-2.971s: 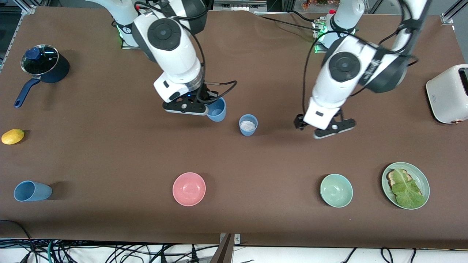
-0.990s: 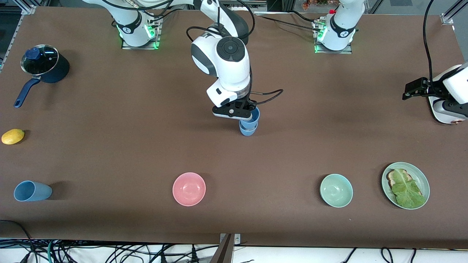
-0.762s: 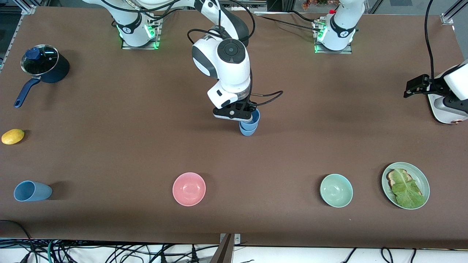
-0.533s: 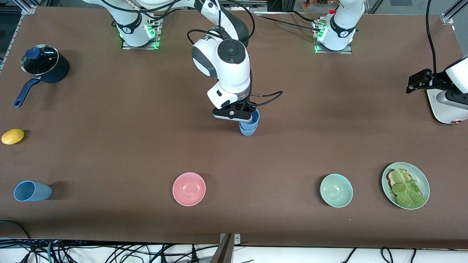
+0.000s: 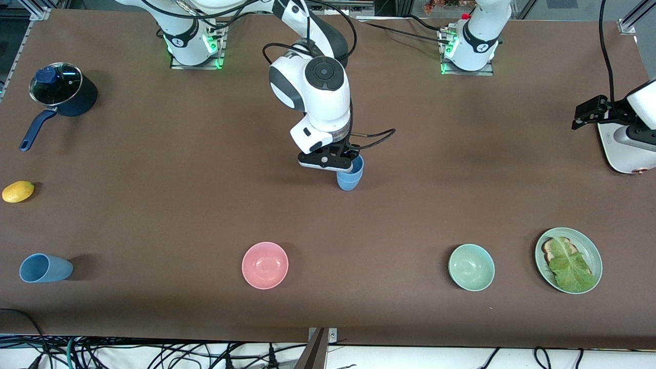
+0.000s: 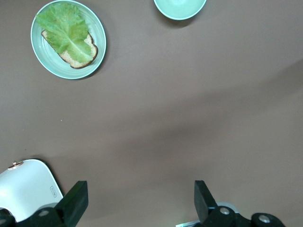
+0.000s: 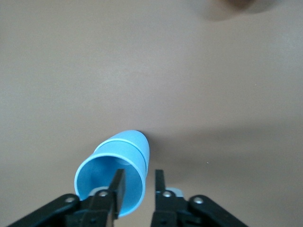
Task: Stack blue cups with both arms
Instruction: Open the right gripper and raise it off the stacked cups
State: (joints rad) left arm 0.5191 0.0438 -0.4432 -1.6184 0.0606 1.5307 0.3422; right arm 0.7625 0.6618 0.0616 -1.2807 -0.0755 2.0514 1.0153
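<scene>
Two blue cups (image 5: 351, 179) stand nested upright mid-table; they also show in the right wrist view (image 7: 124, 150). My right gripper (image 5: 352, 164) is at the upper cup's rim. In the right wrist view it (image 7: 138, 183) straddles the rim, one finger inside and one outside, with a small gap on each side of the wall. A third blue cup (image 5: 43, 268) lies on its side near the front edge at the right arm's end. My left gripper (image 5: 584, 114) is open and empty in the air by the toaster; in its wrist view (image 6: 139, 208) the green plate with toast and lettuce, the green bowl and the toaster's edge show on the table below.
A pink bowl (image 5: 265, 265), a green bowl (image 5: 471, 267) and a green plate (image 5: 594, 253) with toast and lettuce sit near the front edge. A white toaster (image 5: 622, 154) stands at the left arm's end. A navy saucepan (image 5: 64, 92) and a lemon (image 5: 18, 191) are at the right arm's end.
My right arm carried its blue cup over the whitish-inside cup and lowered it in; the upper cup now sits deeper and the fingers stand off its wall. My left arm swung away to the toaster.
</scene>
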